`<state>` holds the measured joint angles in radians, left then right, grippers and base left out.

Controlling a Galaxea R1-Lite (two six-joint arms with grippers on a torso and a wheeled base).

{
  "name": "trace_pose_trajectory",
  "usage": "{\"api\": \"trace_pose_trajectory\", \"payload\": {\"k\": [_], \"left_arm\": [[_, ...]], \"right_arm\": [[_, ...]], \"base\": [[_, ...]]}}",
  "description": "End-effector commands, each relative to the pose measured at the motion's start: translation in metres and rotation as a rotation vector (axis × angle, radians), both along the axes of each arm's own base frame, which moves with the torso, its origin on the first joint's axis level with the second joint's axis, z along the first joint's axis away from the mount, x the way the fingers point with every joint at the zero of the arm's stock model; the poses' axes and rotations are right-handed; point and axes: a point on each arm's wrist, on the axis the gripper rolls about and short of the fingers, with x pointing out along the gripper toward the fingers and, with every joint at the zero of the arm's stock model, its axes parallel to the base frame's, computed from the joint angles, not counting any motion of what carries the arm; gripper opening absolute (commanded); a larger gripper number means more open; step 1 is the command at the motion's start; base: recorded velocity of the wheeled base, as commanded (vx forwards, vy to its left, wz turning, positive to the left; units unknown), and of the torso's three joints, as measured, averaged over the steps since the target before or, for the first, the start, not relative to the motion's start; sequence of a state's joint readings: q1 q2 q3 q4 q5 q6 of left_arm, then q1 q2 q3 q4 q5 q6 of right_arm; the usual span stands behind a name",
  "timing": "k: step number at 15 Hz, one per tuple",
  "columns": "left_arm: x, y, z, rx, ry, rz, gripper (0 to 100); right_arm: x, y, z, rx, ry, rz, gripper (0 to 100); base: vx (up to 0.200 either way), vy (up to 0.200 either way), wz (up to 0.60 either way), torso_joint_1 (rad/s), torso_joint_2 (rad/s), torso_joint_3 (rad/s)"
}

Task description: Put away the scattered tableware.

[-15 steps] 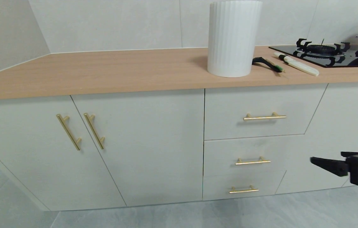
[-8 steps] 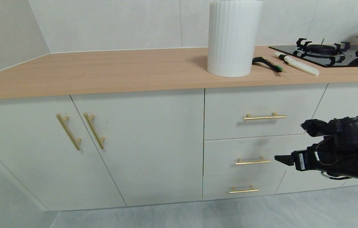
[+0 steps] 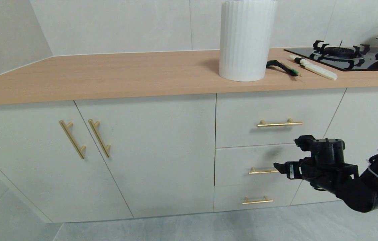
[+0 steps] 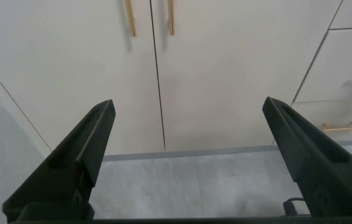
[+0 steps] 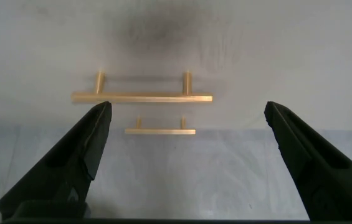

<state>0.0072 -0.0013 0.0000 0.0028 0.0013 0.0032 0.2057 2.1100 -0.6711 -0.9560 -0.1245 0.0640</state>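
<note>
Our right gripper (image 3: 288,153) hangs spread wide before the middle drawer handle (image 3: 264,171), our left gripper (image 4: 188,102), also spread wide, faces the cabinet doors. We see a black-handled utensil (image 3: 281,67) and a white utensil (image 3: 314,68) on the countertop (image 3: 125,73), right of the canister (image 3: 245,40).
</note>
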Motion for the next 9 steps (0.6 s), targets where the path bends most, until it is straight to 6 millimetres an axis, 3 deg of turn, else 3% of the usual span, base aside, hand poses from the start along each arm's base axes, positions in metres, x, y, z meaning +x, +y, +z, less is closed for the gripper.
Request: {"api": "trace_pose_trajectory", "payload": {"k": [1, 9], "left_arm": [[0.000, 0.000, 0.000, 0.000, 0.002, 0.001, 100], [0.000, 0.000, 0.000, 0.000, 0.002, 0.001, 100]], "right_arm": [[0.009, 0.011, -0.032, -0.002, 0.035, -0.006, 100], [0.027, 0.029, -0.061, -0.015, -0.041, -0.067, 100]], "base": [[0.000, 0.000, 0.00, 0.000, 0.00, 0.000], [0.000, 0.000, 0.00, 0.000, 0.00, 0.000]]}}
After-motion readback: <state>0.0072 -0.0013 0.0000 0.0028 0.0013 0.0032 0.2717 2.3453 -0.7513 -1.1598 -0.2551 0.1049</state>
